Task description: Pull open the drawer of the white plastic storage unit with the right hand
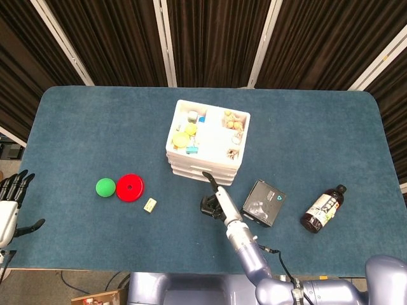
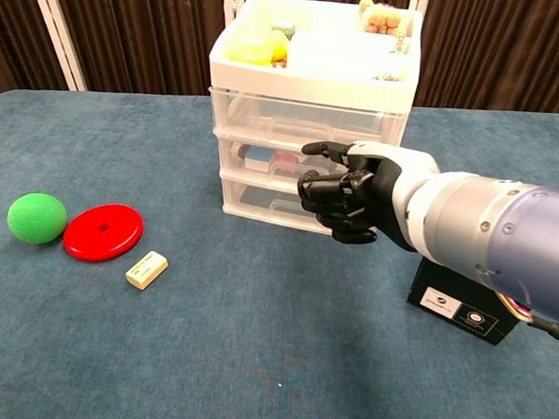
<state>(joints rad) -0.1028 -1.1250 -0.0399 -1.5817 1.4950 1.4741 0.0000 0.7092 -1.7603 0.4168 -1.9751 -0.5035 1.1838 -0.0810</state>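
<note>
The white plastic storage unit [image 2: 309, 116] [image 1: 206, 143] stands mid-table with three clear drawers, all closed, and an open top tray of small items. My right hand [image 2: 347, 193] [image 1: 213, 200] hovers just in front of the middle and lower drawers, fingers curled in on nothing, one finger stretched toward the unit. It hides part of the drawer fronts; I cannot tell whether it touches them. My left hand [image 1: 9, 203] hangs open off the table's left edge, seen only in the head view.
A black box [image 2: 470, 299] [image 1: 264, 202] lies right of my right arm. A dark bottle [image 1: 323, 208] lies further right. A green ball [image 2: 37, 217], a red disc [image 2: 103, 231] and a small cream block [image 2: 147, 269] sit at the left.
</note>
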